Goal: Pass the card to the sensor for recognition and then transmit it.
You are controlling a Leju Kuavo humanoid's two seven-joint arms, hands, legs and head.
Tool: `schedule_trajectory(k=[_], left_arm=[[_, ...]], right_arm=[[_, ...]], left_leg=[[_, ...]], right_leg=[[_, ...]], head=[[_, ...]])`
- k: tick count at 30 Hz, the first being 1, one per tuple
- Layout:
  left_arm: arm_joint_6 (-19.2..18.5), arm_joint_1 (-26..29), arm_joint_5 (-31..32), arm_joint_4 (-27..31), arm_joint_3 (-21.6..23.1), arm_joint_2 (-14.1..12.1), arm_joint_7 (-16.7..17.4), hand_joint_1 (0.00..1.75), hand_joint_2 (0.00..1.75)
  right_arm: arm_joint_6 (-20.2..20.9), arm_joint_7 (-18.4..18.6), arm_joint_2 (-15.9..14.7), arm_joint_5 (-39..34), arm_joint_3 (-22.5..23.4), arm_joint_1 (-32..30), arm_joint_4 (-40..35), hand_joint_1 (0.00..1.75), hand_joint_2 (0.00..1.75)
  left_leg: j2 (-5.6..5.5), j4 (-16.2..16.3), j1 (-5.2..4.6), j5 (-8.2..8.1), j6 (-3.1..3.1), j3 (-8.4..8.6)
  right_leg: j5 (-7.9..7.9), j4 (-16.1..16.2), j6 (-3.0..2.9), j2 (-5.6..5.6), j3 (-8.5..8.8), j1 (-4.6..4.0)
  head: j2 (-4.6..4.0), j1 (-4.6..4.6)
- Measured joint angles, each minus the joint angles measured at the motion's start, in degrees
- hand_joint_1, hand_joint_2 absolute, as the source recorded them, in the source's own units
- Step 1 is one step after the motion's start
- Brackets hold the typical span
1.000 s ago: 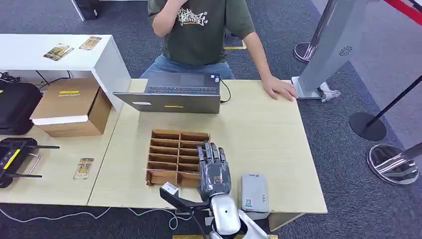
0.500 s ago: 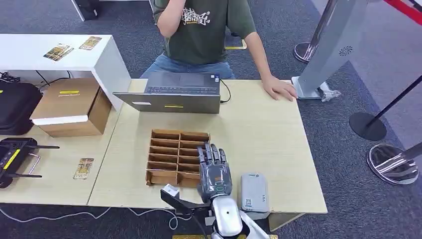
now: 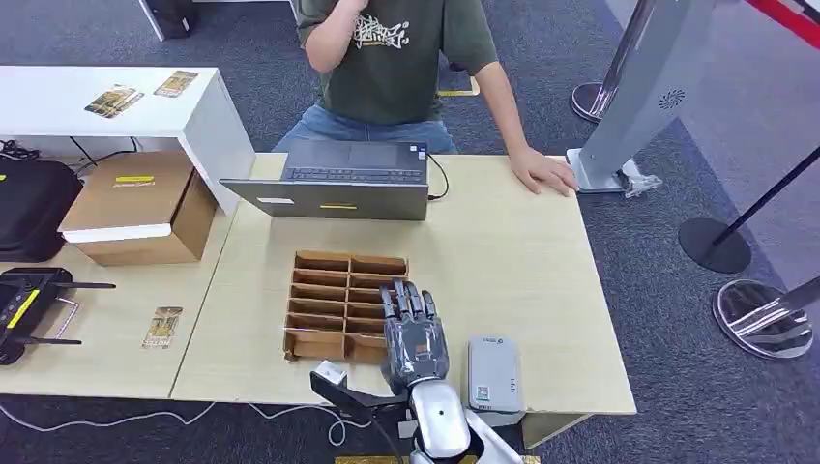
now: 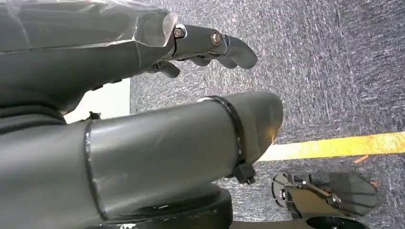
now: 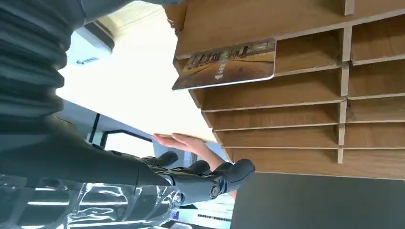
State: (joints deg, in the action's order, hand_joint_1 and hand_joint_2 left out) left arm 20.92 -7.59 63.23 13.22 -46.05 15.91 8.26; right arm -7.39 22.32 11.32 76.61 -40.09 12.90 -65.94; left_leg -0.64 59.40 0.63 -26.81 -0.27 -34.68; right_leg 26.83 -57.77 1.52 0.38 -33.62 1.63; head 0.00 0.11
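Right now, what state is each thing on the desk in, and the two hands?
Laptop: open.
Divided tray: flat on the desk.
Card: standing in a tray slot, not held.
Card reader: flat, nothing on it.
Right hand: open, over the tray.
Left hand: holds nothing.

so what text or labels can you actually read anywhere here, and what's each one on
Nothing can be read word for word.
White print on the person's green shirt: too blurred.
Yellow label on the cardboard box: too small.
Logo and sticker on the grey sensor: too small.
Dark text on the sensor in the right wrist view: blurred.
Card in the wooden organizer: a picture and a small white mark, no legible words.
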Motion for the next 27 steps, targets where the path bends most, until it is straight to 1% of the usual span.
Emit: schedule_trajectory(k=[8, 9, 10, 11, 17, 18, 19, 20, 21, 27], left_arm=[[0.0, 0.0, -0.3, 0.0, 0.2, 0.0, -0.2, 0.00, 0.00], [0.0, 0.0, -0.3, 0.0, 0.2, 0.0, -0.2, 0.00, 0.00], [0.0, 0.0, -0.3, 0.0, 0.2, 0.0, -0.2, 0.00, 0.00], [0.0, 0.0, -0.3, 0.0, 0.2, 0.0, -0.2, 0.00, 0.00], [0.0, 0.0, -0.3, 0.0, 0.2, -0.1, -0.2, 0.00, 0.00], [0.0, 0.0, -0.3, 0.0, 0.2, -0.1, -0.2, 0.00, 0.00], [0.0, 0.0, -0.3, 0.0, 0.2, -0.1, -0.2, 0.00, 0.00], [0.0, 0.0, -0.3, 0.0, 0.2, -0.1, -0.2, 0.00, 0.00], [0.0, 0.0, -0.3, 0.0, 0.2, -0.2, -0.2, 0.00, 0.00], [0.0, 0.0, -0.5, 0.0, 0.2, -0.2, -0.1, 0.00, 0.00]], right_arm=[[-0.1, 0.1, 0.0, 0.0, 0.0, 0.0, 0.4, 0.00, 1.75], [-0.1, 0.1, 0.0, 0.0, 0.0, 0.0, 0.4, 0.09, 1.75], [-0.1, 0.1, 0.0, 0.0, 0.0, 0.0, 0.5, 0.51, 1.75], [-0.1, 0.1, 0.0, 0.0, 0.0, 0.0, 0.5, 1.75, 1.75], [-0.6, 0.2, 0.0, 0.1, 0.0, 0.0, 0.6, 1.75, 1.75], [-0.6, 0.2, 0.0, 0.2, 0.0, 0.0, 0.7, 1.71, 1.75], [-0.7, 0.1, 0.0, 0.2, 0.0, 0.0, 0.7, 1.71, 1.75], [-0.8, 0.2, 0.0, 0.2, 0.0, 0.1, 0.7, 1.75, 1.75], [-0.8, 0.2, 0.0, 0.2, 0.0, 0.1, 0.7, 1.73, 1.75], [-0.8, 0.2, 0.0, 0.2, 0.0, 0.1, 0.7, 1.75, 1.75]], left_leg=[[0.00, 0.0, 0.00, 0.00, 0.00, 0.00], [0.00, 0.0, 0.00, 0.00, 0.00, 0.00], [0.00, 0.0, 0.00, 0.00, 0.00, 0.00], [0.00, 0.0, 0.00, 0.00, 0.00, 0.00], [0.00, 0.0, 0.00, 0.00, 0.00, 0.00], [0.00, 0.0, 0.00, 0.00, 0.00, 0.00], [0.00, 0.0, 0.00, 0.00, 0.00, 0.00], [0.00, 0.0, 0.00, 0.00, 0.00, 0.00], [0.00, 0.0, 0.00, 0.00, 0.00, 0.00], [0.00, 0.0, 0.00, 0.00, 0.00, 0.00]], right_leg=[[0.00, 0.0, 0.00, 0.00, 0.00, 0.00], [0.00, 0.0, 0.00, 0.00, 0.00, 0.00], [0.00, 0.0, 0.00, 0.00, 0.00, 0.00], [0.00, 0.0, 0.00, 0.00, 0.00, 0.00], [0.00, 0.0, 0.00, 0.00, 0.00, 0.00], [0.00, 0.0, 0.00, 0.00, 0.00, 0.00], [0.00, 0.0, 0.00, 0.00, 0.00, 0.00], [0.00, 0.0, 0.00, 0.00, 0.01, 0.00], [0.00, 0.0, 0.00, 0.00, 0.01, 0.00], [0.00, 0.0, 0.00, 0.00, 0.01, 0.00]], head=[[0.00, 0.02], [0.00, 0.02], [0.00, 0.00], [0.00, 0.02], [0.00, 0.02], [0.00, 0.02], [0.00, 0.00], [0.00, 0.02], [0.00, 0.00], [0.00, 0.02]])
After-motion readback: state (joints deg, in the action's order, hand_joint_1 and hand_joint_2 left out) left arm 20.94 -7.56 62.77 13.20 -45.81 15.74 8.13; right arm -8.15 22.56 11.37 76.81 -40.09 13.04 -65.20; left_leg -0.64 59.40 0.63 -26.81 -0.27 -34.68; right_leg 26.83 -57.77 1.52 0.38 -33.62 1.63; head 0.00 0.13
